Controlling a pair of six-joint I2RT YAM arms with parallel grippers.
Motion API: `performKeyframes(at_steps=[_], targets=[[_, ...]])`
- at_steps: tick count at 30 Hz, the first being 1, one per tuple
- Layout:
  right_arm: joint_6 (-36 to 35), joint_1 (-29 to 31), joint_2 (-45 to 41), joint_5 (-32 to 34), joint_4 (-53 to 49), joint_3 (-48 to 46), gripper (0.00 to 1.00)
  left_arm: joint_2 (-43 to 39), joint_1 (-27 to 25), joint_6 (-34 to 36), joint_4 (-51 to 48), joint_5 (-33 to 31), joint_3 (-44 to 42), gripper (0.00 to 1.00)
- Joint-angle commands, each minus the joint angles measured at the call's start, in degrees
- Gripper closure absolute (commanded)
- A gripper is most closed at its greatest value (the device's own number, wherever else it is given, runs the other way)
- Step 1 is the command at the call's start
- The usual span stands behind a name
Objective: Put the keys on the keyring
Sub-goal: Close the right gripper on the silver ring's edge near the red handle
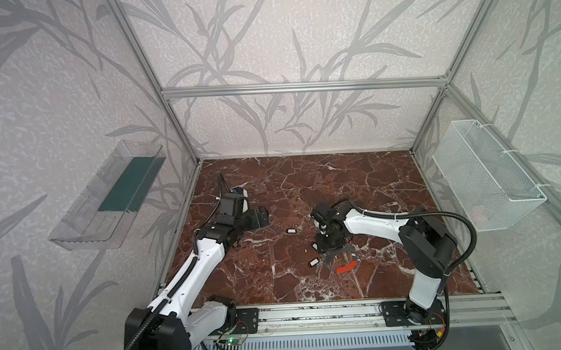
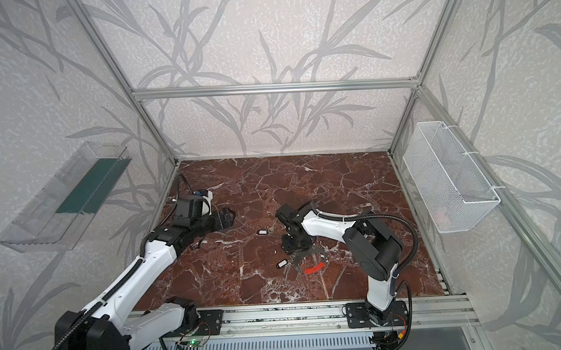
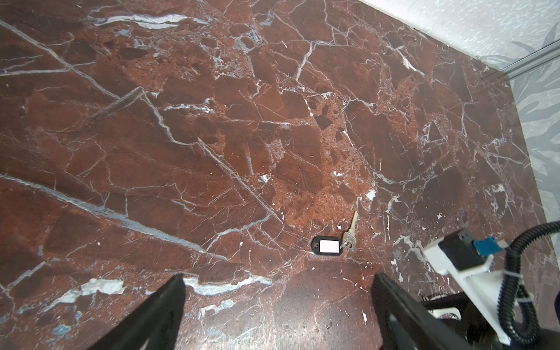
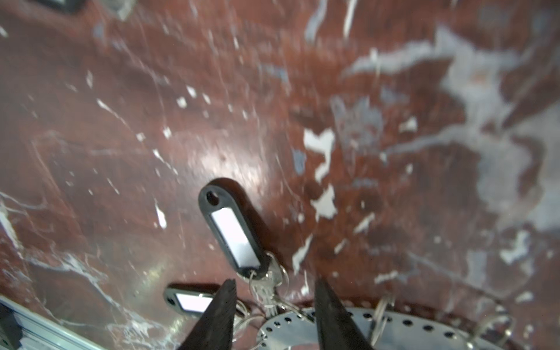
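Finds the left gripper (image 3: pixel 280 278) spread wide and empty above the marble table (image 3: pixel 212 136), one of the keys (image 3: pixel 328 246) lying alone ahead of it. Finds the right gripper (image 4: pixel 275 281) partly apart, straddling a second key (image 4: pixel 239 239) at the rim of the keyring (image 4: pixel 409 333) without clamping it, a third tag (image 4: pixel 189 301) just beside.

Red-marble tabletop (image 1: pixel 338 186) before me: one key (image 1: pixel 292 230) lies mid-table; two keys (image 1: pixel 314 262) lie nearer, just left of the keyring (image 1: pixel 346 268).

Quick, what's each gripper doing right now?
Left gripper: wide open, empty.
Right gripper: partly open, straddling a key at the edge of the keyring, not clamped on it.
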Motion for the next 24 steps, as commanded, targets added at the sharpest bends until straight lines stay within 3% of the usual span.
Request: performKeyframes(at_steps=[1,10,24], targets=[[-1.2,0.5,-4.9,2.8,-4.7,-0.7,0.56,-0.4,-0.4,-0.5,0.6,0.6,0.7,0.04],[-7.2,0.5,-7.6,11.4,-15.6,6.8,0.58,-1.5,-0.4,-0.6,0.5,0.5,0.3,0.04],[-9.6,-1.4,-0.2,10.1,-15.5,5.1,0.72,-1.7,-0.5,-0.4,0.4,0.1,0.5,0.04]])
